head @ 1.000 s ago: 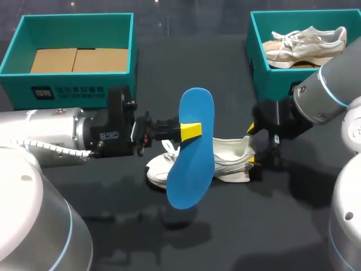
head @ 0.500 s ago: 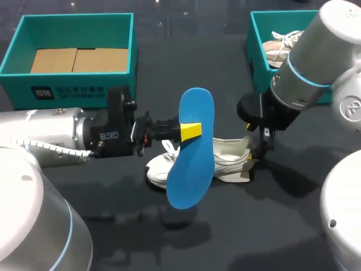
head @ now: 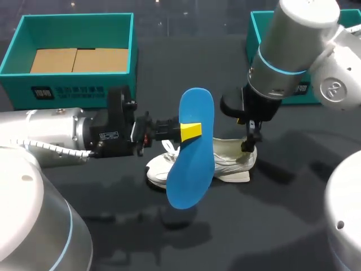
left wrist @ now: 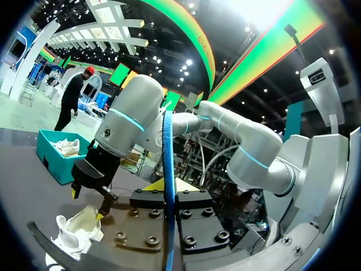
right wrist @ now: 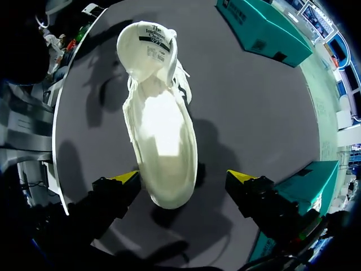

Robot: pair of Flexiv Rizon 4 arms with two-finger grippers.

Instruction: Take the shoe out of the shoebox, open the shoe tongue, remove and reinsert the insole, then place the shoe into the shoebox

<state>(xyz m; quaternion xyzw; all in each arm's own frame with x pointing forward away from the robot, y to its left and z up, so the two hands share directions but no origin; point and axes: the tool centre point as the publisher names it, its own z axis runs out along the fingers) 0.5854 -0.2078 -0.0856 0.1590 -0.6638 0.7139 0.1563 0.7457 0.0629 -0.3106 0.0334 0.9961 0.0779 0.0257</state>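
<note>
My left gripper [head: 190, 131] is shut on a blue insole [head: 192, 149] and holds it upright above the table's middle. In the left wrist view the insole [left wrist: 168, 169] shows edge-on between the yellow tips. Behind it a white shoe [head: 228, 161] lies on the dark table, toe end partly hidden by the insole. My right gripper [head: 249, 142] hangs open just over the shoe's heel. The right wrist view looks down into the empty shoe [right wrist: 161, 130], whose tongue [right wrist: 148, 42] is folded forward, with the heel between the spread fingertips [right wrist: 127, 176].
A teal shoebox [head: 73, 90] with a cardboard floor stands at the back left. A second teal box [head: 256, 56] at the back right is mostly hidden behind my right arm. Bare table lies in front of the shoe.
My right arm has swung up and to the left, carrying its open gripper from beside the heel to above it. The left arm and insole have stayed still.
</note>
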